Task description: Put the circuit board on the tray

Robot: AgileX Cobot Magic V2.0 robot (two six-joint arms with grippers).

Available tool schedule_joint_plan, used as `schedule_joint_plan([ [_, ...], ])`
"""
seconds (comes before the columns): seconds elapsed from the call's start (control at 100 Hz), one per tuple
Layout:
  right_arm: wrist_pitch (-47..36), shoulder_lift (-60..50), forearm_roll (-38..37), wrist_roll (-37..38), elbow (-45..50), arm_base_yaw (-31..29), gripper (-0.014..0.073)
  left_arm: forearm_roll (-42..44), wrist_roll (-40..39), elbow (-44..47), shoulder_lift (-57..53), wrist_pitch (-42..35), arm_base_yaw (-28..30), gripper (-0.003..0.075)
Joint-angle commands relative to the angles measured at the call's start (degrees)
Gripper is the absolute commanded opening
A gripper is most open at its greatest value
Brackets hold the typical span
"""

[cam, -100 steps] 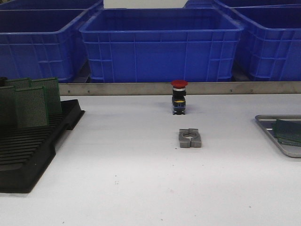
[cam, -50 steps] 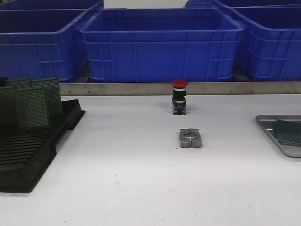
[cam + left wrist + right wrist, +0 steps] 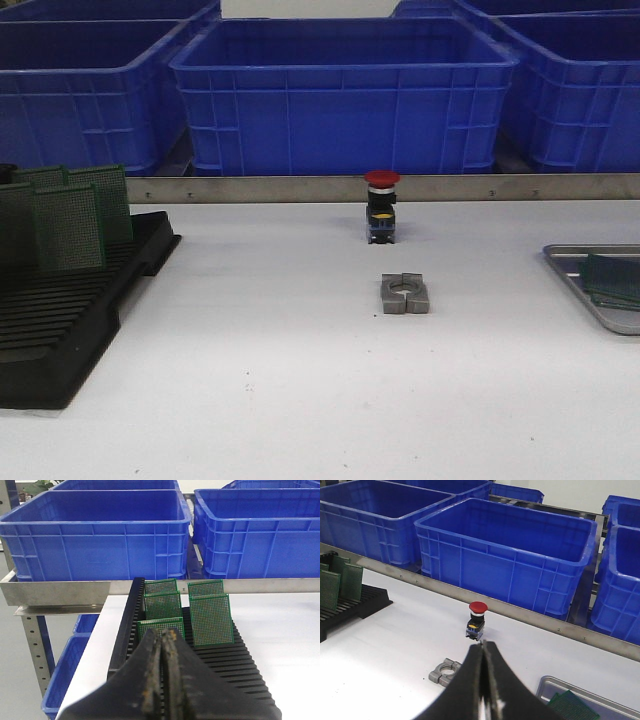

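While a board is lying on the tray, both claws are sitting pinched together, holding nothing. I'm thinking the racked boards are standing crowded, so a narrow entry risks nudging neighbours.

A white table is seen across the frame. At the left, a black slotted rack is set with green circuit boards stood upright. In the centre a red-capped push button is placed, with a grey metal clamp just below it. At the right edge, a tray is cut off, and what appears to be a circuit board is laid in it. Blue crates are lined along the top
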Motion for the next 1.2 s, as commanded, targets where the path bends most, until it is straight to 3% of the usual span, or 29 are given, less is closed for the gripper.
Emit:
schedule_joint_plan([
  [0.0,-1.6,0.5,0.6,-0.3,-1.7,0.0,-0.0060,-0.3,-0.5,1.1,-1.5,-4.4,0.0,-0.0020],
  [0.41,-1.6,0.1,0.5,-0.3,-1.6,-0.3,-0.0060,-0.3,-0.5,1.1,-1.5,-4.4,0.0,-0.0020],
  [0.65,-9.6,-2.5,0.3,0.0,-0.8,-5.2,-0.0060,-0.3,-0.5,1.1,-1.5,-4.4,0.0,-0.0020],
  [0.72,-10.2,-3.5,-2.9,1.7,-0.2,-6.8,-0.0060,-0.3,-0.5,1.1,-1.5,-4.4,0.0,-0.0020],
  [0.83,-10.3,-5.1,-17.8,14.4,1.8,-9.3,-0.0060,-0.3,-0.5,1.1,-1.5,-4.4,0.0,-0.0020],
  [1.06,-17.9,-10.2,-61.3,62.6,11.1,-13.4,-0.0060,-0.3,-0.5,1.1,-1.5,-4.4,0.0,-0.0020],
  [1.12,-21.1,-12.4,-67.9,72.1,14.5,-13.6,-0.0060,-0.3,-0.5,1.1,-1.5,-4.4,0.0,-0.0020],
  [1.19,-15.5,-15.4,-73.0,76.9,14.2,-13.6,-0.0060,-0.3,-0.5,1.1,-1.5,-4.4,0.0,-0.0020],
])
